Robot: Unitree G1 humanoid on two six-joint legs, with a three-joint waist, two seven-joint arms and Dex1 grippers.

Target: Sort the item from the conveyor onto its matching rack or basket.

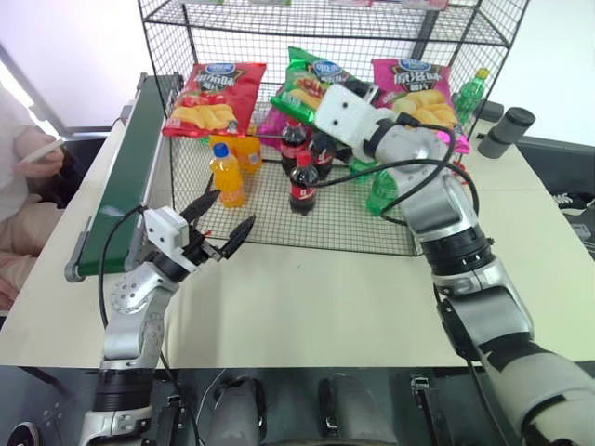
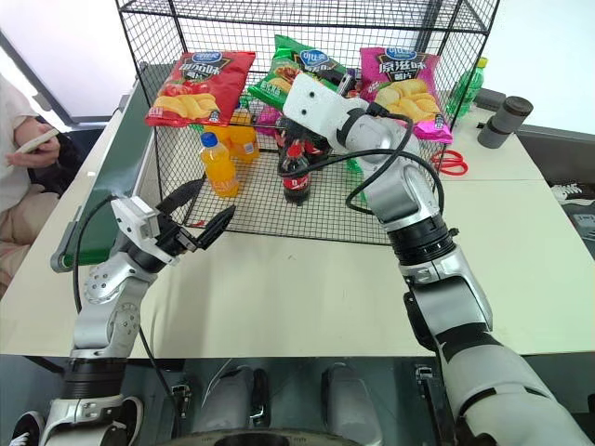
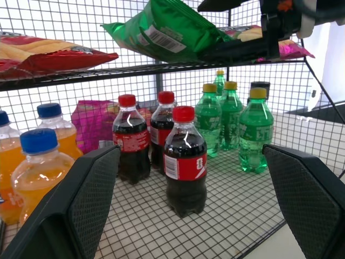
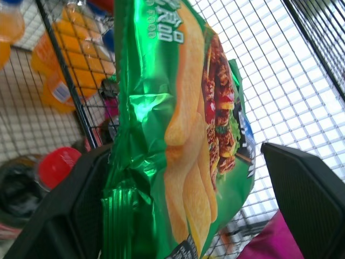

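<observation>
**Trainee:** Where was the green crisp bag when you paused?

**Operator:** On the middle shelf of the black wire rack, lying between the red crisp bag and the pink crisp bag. I had my right claw at the near end of it, fingers spread apart. In the right wrist view the bag stood between them: it lay against one finger, with a clear gap to the other. I judged it released, not gripped.

**Trainee:** And the left claw?

**Operator:** Wide open and holding nothing, hovering over the tabletop just in front of the rack. Its wrist view looked in at the cola bottles, green soda bottles and orange drink bottles on the rack's bottom shelf.

**Trainee:** So what mattered for that step?

**Operator:** As I read it, backing out cleanly. The bag's near end seemed to overhang the rack's shelf edge, so I meant to keep the fingers spread and draw the right claw straight back out of the rack. Dragging sideways could have snagged the foil or the mesh and tipped the bag onto the bottles under the shelf.

**Trainee:** Anything on the conveyor?

**Operator:** It ran along the rack's left side; the stretch of belt I could see carried nothing. A person sat beyond it, well away from the rack.
</observation>
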